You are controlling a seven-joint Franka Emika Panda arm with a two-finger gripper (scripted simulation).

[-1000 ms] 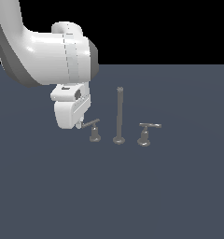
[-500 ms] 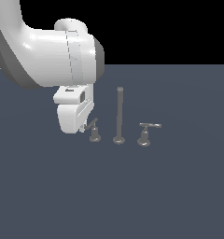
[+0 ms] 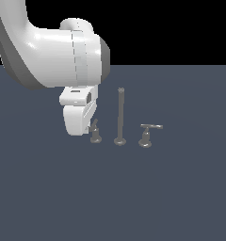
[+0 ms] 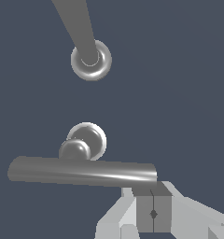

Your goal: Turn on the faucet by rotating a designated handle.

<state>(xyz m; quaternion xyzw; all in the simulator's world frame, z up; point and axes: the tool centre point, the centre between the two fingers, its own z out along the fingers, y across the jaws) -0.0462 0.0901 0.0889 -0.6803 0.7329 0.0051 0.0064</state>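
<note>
The faucet's tall thin spout rod (image 3: 120,115) stands on a round base, seen from above in the wrist view (image 4: 91,60). On the exterior view's left of it is the handle (image 3: 94,132), a small grey lever. Its bar (image 4: 81,171) lies across the wrist view over its round base (image 4: 88,140). My gripper (image 3: 91,124) hangs low, right against the handle on its left side. The fingers (image 4: 153,209) are shut together with nothing between them. Their tips touch one end of the bar.
A second lever handle (image 3: 147,135) with a broader base stands on the exterior view's right of the spout, its bar pointing right. All three pieces sit on a flat dark grey floor (image 3: 133,197). The white arm (image 3: 44,52) fills the upper left.
The handle's bar, which pointed toward the exterior view's left, has swung round and now looks foreshortened. The gripper has shifted slightly right, staying against it.
</note>
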